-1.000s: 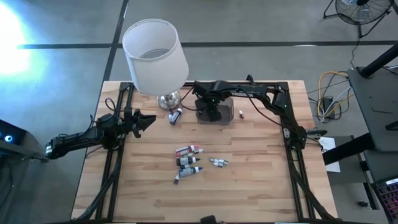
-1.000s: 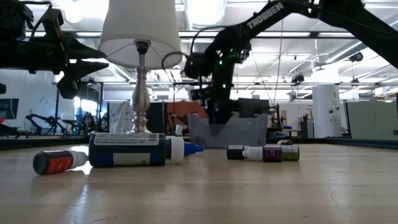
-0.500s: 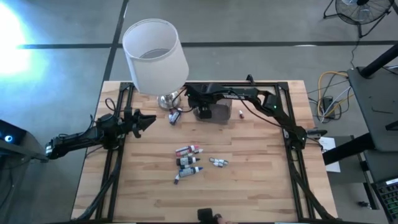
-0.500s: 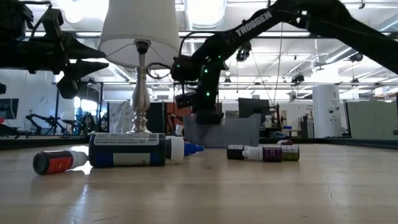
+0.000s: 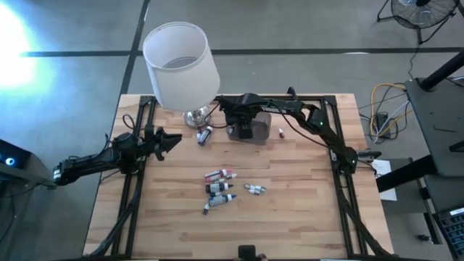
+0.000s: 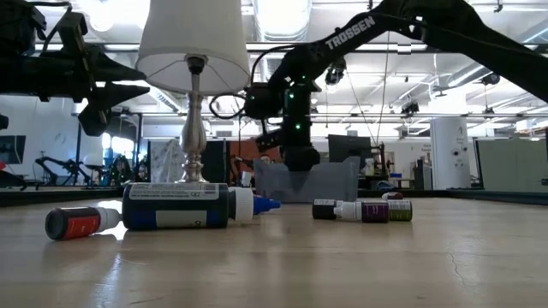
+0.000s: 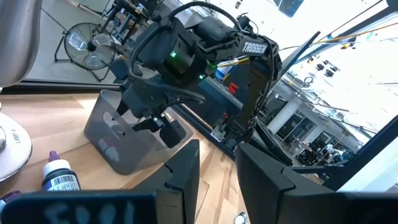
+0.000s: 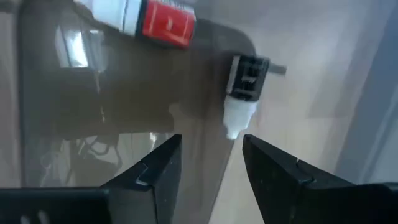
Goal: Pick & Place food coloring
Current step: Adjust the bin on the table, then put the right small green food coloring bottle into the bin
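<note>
Small food coloring bottles lie on their sides on the wooden table: a cluster [image 5: 220,187] in the middle, a pair [image 5: 254,189] beside it, two [image 5: 204,135] by the lamp base, and a tiny one [image 5: 280,133] right of the translucent grey box [image 5: 255,125]. My right gripper [image 5: 245,129] points down over the box, open and holding nothing. Its wrist view shows a red-labelled bottle [image 8: 158,18] and a dark-labelled one [image 8: 245,87] inside the box, beyond the fingertips [image 8: 211,146]. My left gripper [image 5: 172,139] waits level at the table's left, open by a narrow gap, with nothing between its fingers.
A white-shaded lamp [image 5: 181,67] on a chrome base [image 5: 196,116] stands at the far left, close to the box and to my right arm. Black frame rails [image 5: 341,174] run along the table's left and right sides. Bare wood lies toward the near edge.
My right gripper has swung a little toward the table's left over the box and back again. It has sunk slightly and its wrist has rolled. The bottles on the table have not moved.
</note>
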